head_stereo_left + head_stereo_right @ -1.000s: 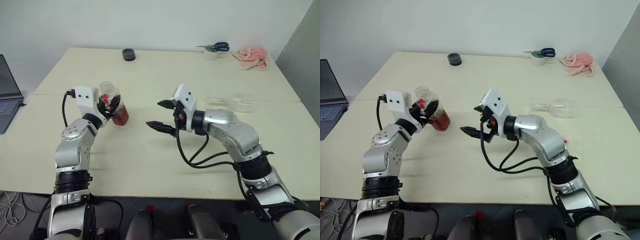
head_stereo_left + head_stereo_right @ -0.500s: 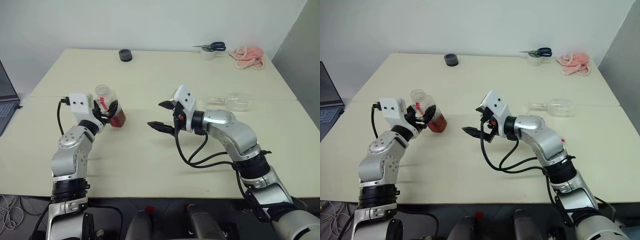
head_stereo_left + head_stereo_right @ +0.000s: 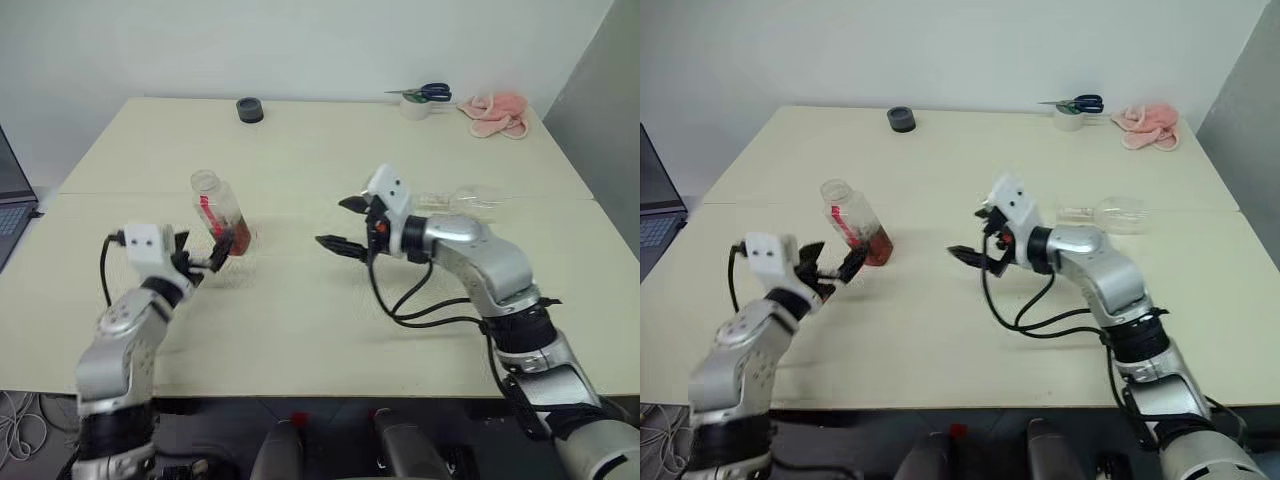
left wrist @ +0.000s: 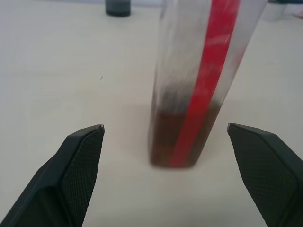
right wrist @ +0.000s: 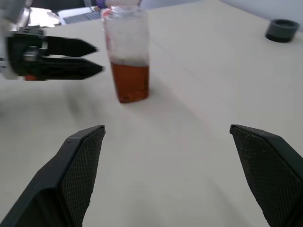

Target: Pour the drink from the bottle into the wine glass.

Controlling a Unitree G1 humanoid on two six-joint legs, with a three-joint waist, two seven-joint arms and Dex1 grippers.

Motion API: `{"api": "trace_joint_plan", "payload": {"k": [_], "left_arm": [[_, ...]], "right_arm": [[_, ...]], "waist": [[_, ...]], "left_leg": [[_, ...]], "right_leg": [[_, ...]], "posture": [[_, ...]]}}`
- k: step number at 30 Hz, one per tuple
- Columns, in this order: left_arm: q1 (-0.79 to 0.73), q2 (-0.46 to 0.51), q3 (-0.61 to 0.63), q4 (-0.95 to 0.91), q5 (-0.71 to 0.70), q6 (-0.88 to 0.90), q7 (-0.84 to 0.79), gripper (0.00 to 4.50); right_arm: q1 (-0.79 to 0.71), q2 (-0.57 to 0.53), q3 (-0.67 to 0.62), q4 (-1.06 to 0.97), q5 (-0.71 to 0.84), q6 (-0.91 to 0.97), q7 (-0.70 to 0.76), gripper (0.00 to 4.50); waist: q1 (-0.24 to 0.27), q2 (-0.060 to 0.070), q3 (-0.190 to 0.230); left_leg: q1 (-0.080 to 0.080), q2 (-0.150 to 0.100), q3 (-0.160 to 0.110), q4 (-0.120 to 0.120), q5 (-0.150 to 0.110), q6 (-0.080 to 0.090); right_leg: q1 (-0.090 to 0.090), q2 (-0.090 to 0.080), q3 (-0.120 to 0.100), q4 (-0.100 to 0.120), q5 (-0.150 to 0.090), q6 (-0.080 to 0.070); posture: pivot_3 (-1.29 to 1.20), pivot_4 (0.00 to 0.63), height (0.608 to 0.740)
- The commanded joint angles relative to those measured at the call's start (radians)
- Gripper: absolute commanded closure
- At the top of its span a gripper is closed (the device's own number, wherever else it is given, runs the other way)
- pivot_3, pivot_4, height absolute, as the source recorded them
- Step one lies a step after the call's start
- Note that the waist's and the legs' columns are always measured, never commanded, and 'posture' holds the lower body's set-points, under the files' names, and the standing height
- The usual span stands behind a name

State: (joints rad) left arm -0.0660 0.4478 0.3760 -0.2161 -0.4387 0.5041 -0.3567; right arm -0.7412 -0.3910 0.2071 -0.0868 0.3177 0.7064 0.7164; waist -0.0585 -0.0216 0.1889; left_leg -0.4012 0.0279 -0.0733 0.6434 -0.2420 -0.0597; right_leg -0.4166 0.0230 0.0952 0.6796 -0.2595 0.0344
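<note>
Left hand [image 3: 830, 268] is being held wide open and empty, just short of the bottle [image 3: 852, 222] standing uncapped on the bench [image 3: 940, 310]. Regrasping is being called for next; the wine glass [image 3: 1108, 215] is lying toppled.

Your lighting's bright and even, shadows soft; the bottle [image 4: 199, 85] blurs close up, softest toward 12 o'clock.

1. The bottle [image 3: 222, 223] stands alone on the table [image 3: 300, 310], with bare tabletop on every side.
2. The wine glass [image 3: 470, 201] lies on its side just behind the right gripper [image 3: 347, 224].
</note>
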Motion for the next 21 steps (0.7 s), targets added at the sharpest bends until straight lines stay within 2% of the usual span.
{"api": "trace_joint_plan", "payload": {"k": [1,4,6,10,14,17,21], "left_arm": [[0.110,-0.014,0.054,-0.156,-0.076,0.027,-0.015,0.05],[0.207,-0.022,-0.003,-0.258,-0.119,0.036,-0.073,0.05],[0.202,-0.006,-0.079,-0.286,-0.103,0.023,-0.113,0.05],[0.088,0.043,-0.239,-0.285,-0.032,0.018,-0.167,0.05],[-0.105,0.053,-0.388,-0.269,0.009,0.045,-0.199,0.05],[-0.200,0.043,-0.434,-0.245,0.021,0.056,-0.204,0.05],[-0.235,0.044,-0.453,-0.216,0.039,0.036,-0.222,0.05]], "right_arm": [[0.035,-0.041,-0.070,-0.052,0.028,0.022,0.006,0.00],[0.077,-0.044,-0.164,-0.043,0.068,0.061,-0.037,0.00],[0.094,-0.009,-0.239,-0.005,0.082,0.075,-0.108,0.00],[0.104,0.085,-0.363,0.068,0.097,0.060,-0.259,0.00],[0.097,0.194,-0.525,0.130,0.184,0.079,-0.394,0.00],[0.071,0.260,-0.632,0.207,0.238,0.068,-0.505,0.00],[-0.002,0.318,-0.745,0.332,0.312,0.020,-0.606,0.00]], "waist": [[0.000,0.000,0.000],[0.003,0.000,0.000],[0.006,0.000,0.000],[0.005,0.000,0.000],[0.002,0.000,0.000],[-0.001,0.000,0.000],[-0.015,0.001,0.001]], "left_leg": [[0.000,0.000,0.000,0.000,0.000,0.000],[0.000,0.000,0.001,0.001,0.000,0.000],[0.000,0.000,0.001,0.001,0.000,0.000],[0.003,-0.001,0.001,0.002,0.000,0.001],[0.002,0.000,0.001,0.001,0.000,0.000],[0.001,0.000,0.001,0.000,0.000,0.000],[0.002,0.000,0.002,-0.001,0.000,0.001]], "right_leg": [[0.000,0.000,0.000,0.000,-0.001,0.001],[0.000,0.000,0.001,0.000,-0.003,0.004],[0.001,0.000,0.001,0.000,-0.003,0.004],[0.004,0.002,0.001,0.000,-0.003,0.004],[0.003,0.003,0.002,0.000,-0.003,0.004],[0.002,0.003,0.002,0.000,0.000,0.001],[0.002,0.003,0.003,0.000,0.000,0.000]], "posture": [[0.00,0.150,0.740],[0.00,0.150,0.740],[0.00,0.150,0.740],[0.00,0.150,0.740],[0.00,0.150,0.740],[0.00,0.150,0.740],[0.00,0.150,0.740]]}}
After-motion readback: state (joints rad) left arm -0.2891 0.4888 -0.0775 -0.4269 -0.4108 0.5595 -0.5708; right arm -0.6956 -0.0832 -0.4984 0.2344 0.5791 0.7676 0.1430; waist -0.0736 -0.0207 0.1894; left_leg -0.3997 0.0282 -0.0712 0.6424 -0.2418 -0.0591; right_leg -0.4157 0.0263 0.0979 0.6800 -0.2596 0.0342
